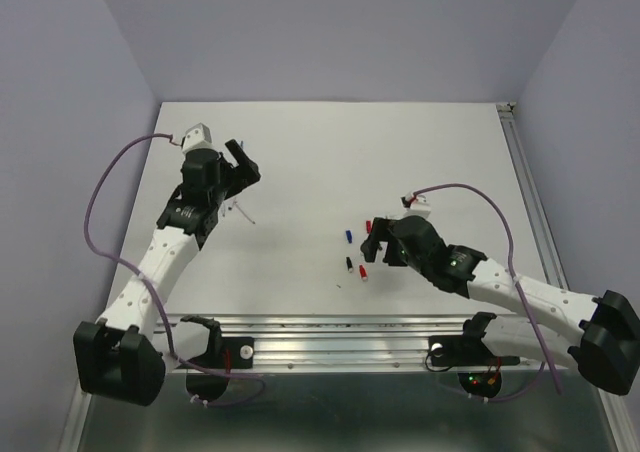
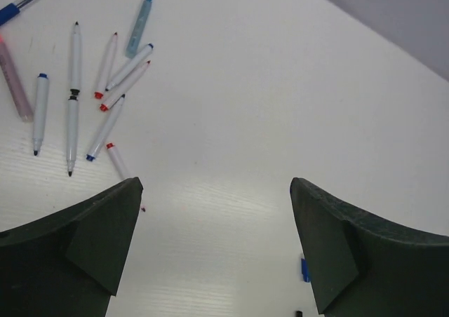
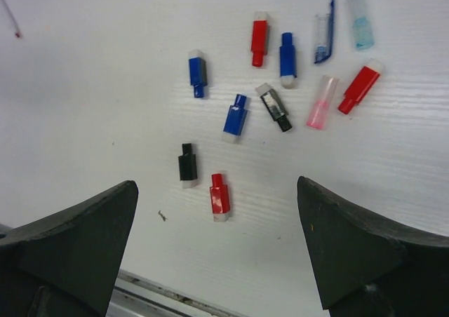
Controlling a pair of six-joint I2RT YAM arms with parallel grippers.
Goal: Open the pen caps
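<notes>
Several loose pen caps lie on the white table under my right gripper [image 3: 217, 250]: a red cap [image 3: 219, 196], a black cap [image 3: 186, 165], dark blue caps [image 3: 236, 115], a pink cap [image 3: 321, 102] and a light blue cap [image 3: 360, 19]. From above they show as small specks [image 1: 363, 272] beside the right gripper [image 1: 375, 240]. The right gripper is open and empty. My left gripper [image 2: 217, 250] is open and empty above bare table. Several uncapped whitish pens [image 2: 73, 96] lie ahead to its left. One blue cap [image 2: 304, 268] shows by its right finger [image 2: 351, 247]. The left gripper [image 1: 243, 162] hovers at the left of the table.
A metal rail [image 1: 330, 327] runs along the table's near edge and shows in the right wrist view [image 3: 161, 296]. A light blue marker [image 2: 139, 24] and a pinkish pen [image 2: 14, 75] lie with the other pens. Purple walls surround the table.
</notes>
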